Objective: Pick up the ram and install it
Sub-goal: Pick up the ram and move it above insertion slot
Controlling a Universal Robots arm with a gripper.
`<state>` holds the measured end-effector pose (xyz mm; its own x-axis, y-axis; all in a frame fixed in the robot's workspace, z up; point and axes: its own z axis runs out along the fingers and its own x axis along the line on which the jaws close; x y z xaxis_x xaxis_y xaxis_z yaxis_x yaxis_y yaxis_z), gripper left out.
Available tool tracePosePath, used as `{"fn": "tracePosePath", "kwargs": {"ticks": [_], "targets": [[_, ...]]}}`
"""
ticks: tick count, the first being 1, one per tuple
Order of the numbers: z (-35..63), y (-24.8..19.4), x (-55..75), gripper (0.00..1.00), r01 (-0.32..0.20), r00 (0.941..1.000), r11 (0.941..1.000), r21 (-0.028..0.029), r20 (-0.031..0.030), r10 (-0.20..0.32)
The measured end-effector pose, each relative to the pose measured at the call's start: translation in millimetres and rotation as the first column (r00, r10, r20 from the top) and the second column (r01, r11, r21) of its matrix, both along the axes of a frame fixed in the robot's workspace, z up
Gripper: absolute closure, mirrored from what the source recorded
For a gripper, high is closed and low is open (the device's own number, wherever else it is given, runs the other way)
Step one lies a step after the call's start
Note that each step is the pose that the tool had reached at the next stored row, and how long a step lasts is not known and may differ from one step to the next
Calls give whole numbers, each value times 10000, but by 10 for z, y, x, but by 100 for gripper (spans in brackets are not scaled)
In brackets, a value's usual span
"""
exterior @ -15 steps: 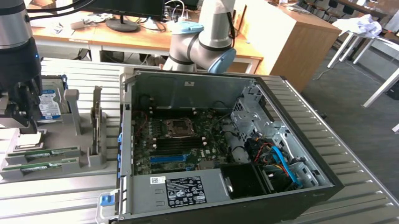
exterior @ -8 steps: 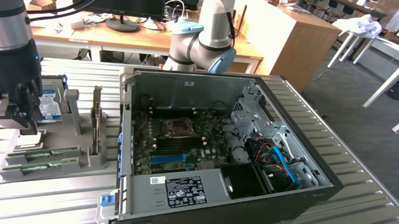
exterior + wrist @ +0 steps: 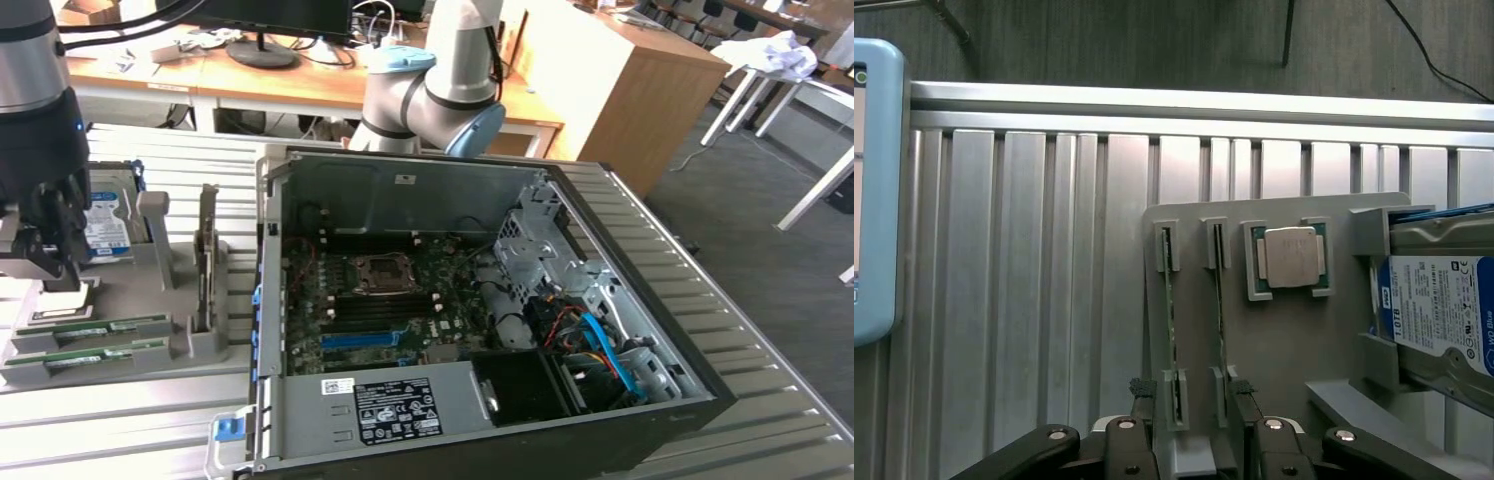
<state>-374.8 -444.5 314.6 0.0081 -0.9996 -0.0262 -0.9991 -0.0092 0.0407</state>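
- Exterior view: the task looks to be at its start. A ram stick [image 3: 100, 328] and a second ram stick [image 3: 91, 351] lie side by side in the grey holder [image 3: 200, 348], along the holder's edge nearest this camera. The holder rests on the slatted table [image 3: 134, 420], at the table's edge on the exterior view's left, just beside the open computer case [image 3: 627, 300].
- Exterior view: the gripper [image 3: 51, 272] hangs over the holder, above the sticks and near the hard drive [image 3: 110, 232] and the upright expansion card [image 3: 207, 250]. It carries nothing. The gap between its jaws is hard to read from this side.
- Exterior view: the memory slots [image 3: 387, 315] on the board, just beside the processor socket [image 3: 380, 272], look unfilled. By my reading, gripping, carrying and seating are all left to do.
- Wrist view: this settles the jaws. They stand part open and empty, and the fingers [image 3: 1239, 400] flank the holder's end clips with both sticks between them, touching neither as far as I can tell.
- Wrist view: the sticks appear edge-on in parallel slots. A silver processor [image 3: 1291, 257] sits in its own pocket between them and the hard drive.
- The wrist view gives the jaw spread and their line-up over the sticks. The exterior view gives the case and the slots where the ram belongs.
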Motion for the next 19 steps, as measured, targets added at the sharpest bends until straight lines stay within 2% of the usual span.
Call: {"fn": "tracePosePath", "kwargs": {"ticks": [19], "targets": [[-95, -27, 0, 59, 0, 10000, 10000, 0, 0, 0]]}}
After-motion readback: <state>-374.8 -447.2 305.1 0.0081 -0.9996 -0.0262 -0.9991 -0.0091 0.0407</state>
